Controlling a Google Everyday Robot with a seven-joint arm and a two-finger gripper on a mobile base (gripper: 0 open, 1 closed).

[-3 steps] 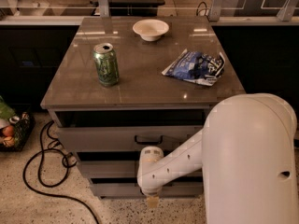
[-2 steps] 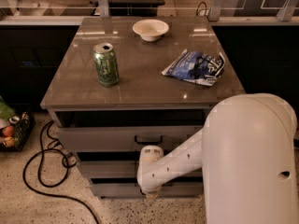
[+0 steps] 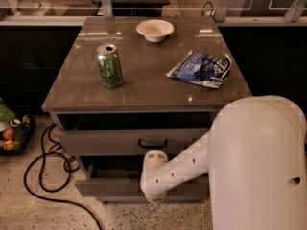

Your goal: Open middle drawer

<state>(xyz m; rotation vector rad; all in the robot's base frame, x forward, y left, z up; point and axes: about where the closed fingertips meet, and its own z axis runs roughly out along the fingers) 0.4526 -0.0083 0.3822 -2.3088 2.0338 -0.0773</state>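
The middle drawer [image 3: 110,187] is the grey front below the top one, and it stands well out of the cabinet with a dark gap above it. Its handle is hidden behind my arm. My gripper [image 3: 153,195] is at the end of the white arm, down against the middle of that drawer front. The wrist covers it. The top drawer [image 3: 105,142], with a black loop handle [image 3: 152,143], sits just above.
On the cabinet top [image 3: 144,75] stand a green can [image 3: 110,66], a white bowl [image 3: 154,30] and a blue crisp bag [image 3: 200,69]. A black cable [image 3: 48,176] loops on the floor at the left beside a basket [image 3: 12,133]. My white arm housing [image 3: 259,166] fills the lower right.
The gripper has shut, and the tip that showed below it no longer shows. The middle drawer front is much farther out.
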